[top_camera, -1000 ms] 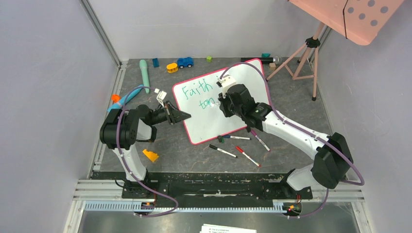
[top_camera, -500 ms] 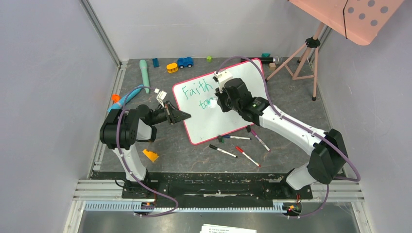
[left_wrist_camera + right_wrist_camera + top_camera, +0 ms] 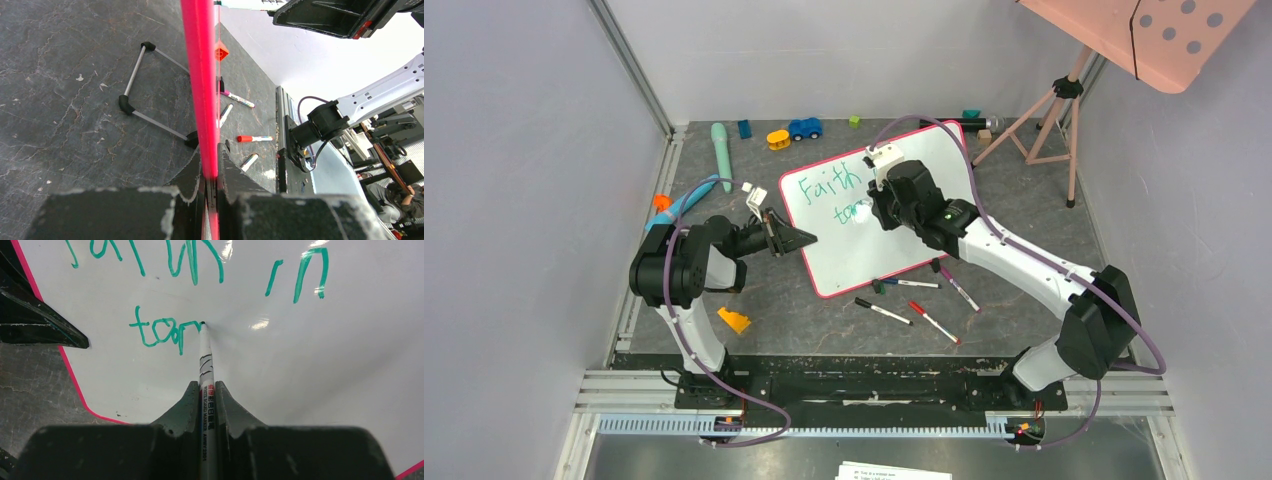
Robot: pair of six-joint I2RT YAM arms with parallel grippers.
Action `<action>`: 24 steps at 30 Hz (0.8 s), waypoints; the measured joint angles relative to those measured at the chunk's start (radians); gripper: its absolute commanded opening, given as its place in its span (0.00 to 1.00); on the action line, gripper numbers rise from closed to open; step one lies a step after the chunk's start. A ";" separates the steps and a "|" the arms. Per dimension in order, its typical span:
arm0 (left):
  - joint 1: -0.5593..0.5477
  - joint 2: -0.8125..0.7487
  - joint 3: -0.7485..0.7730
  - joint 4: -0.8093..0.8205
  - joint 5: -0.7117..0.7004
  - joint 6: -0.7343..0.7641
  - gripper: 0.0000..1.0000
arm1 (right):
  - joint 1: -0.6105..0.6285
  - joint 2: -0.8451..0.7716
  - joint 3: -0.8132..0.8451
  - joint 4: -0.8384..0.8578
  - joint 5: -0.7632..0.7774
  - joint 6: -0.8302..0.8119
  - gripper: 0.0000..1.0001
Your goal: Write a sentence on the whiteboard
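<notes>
The whiteboard (image 3: 864,250) with a pink-red rim lies tilted in the middle of the floor. Green writing (image 3: 829,187) reads "Faith in" with "tom" (image 3: 160,332) begun below it. My right gripper (image 3: 870,208) is shut on a white marker (image 3: 205,375), its tip touching the whiteboard (image 3: 325,365) at the end of "tom". My left gripper (image 3: 802,238) is shut on the board's left rim (image 3: 202,85), seen edge-on in the left wrist view. The left gripper's tip also shows at the left of the right wrist view (image 3: 75,341).
Several loose markers (image 3: 909,300) lie just in front of the board. Toys (image 3: 804,128) and a green tube (image 3: 721,155) lie at the back. A tripod (image 3: 1049,115) holding a pink dotted panel (image 3: 1169,35) stands back right. An orange piece (image 3: 734,320) lies near the left arm.
My right gripper has moved a little up and left over the board with the marker, adding to the second line. The left arm has not moved.
</notes>
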State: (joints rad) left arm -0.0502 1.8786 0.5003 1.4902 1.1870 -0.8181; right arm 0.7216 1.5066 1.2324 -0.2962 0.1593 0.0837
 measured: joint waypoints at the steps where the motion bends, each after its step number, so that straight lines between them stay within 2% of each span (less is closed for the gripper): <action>1: 0.000 0.000 0.000 0.000 0.000 0.000 0.02 | 0.000 0.000 0.000 0.000 0.000 0.000 0.00; 15: 0.000 0.000 0.000 0.000 0.000 0.000 0.02 | -0.015 -0.012 -0.009 0.005 0.006 0.003 0.00; 24: 0.000 0.000 0.000 0.000 0.000 0.000 0.02 | -0.019 -0.054 -0.090 0.032 -0.006 0.024 0.00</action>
State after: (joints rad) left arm -0.0502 1.8786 0.5003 1.4902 1.1873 -0.8181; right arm 0.7021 1.4525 1.1423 -0.2646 0.1535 0.1081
